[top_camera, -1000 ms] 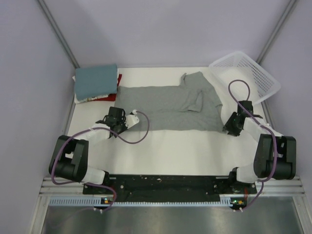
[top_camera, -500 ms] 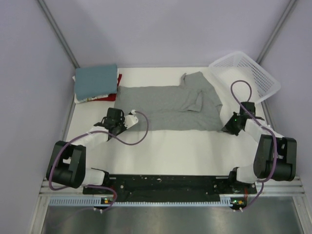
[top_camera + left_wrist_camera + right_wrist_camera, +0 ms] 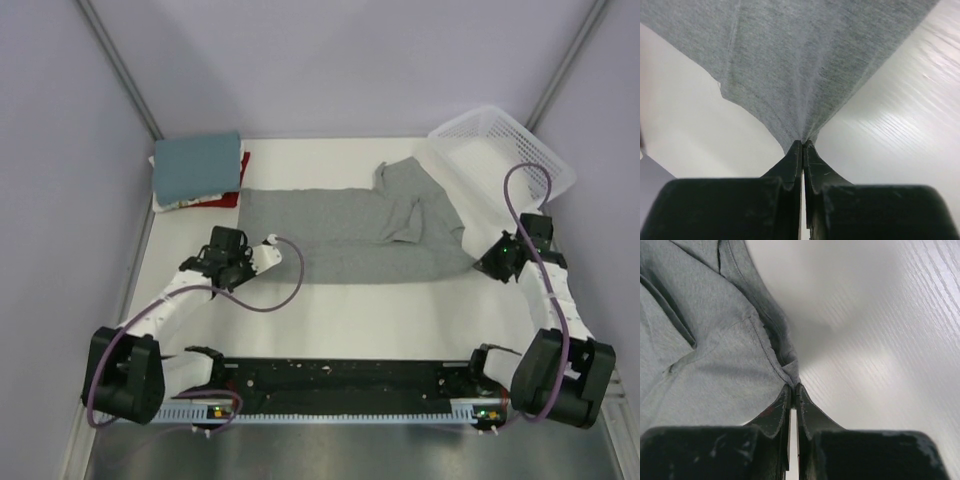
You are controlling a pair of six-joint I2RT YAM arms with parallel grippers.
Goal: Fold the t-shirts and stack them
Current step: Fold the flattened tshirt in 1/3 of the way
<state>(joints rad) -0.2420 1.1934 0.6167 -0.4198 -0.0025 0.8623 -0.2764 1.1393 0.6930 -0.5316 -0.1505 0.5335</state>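
Observation:
A heather-grey t-shirt [image 3: 350,232] lies spread across the middle of the white table, stretched between both grippers. My left gripper [image 3: 240,262] is shut on its near left corner, shown pinched in the left wrist view [image 3: 803,142]. My right gripper [image 3: 487,258] is shut on its near right shoulder corner, shown in the right wrist view [image 3: 794,386]. One sleeve [image 3: 403,172] lies folded at the far right of the shirt. A stack of folded shirts sits at the far left: teal-blue [image 3: 197,165] on top, whitish [image 3: 180,203] and red [image 3: 222,197] beneath.
A white plastic lattice basket [image 3: 505,152] stands at the far right corner, close to my right arm. Purple cables loop off both wrists. Lilac walls close in the table on three sides.
Both grippers have risen and shifted slightly, dragging the grey shirt with them. The shirt now lies slightly closer to the near edge and pulled tighter across its width.

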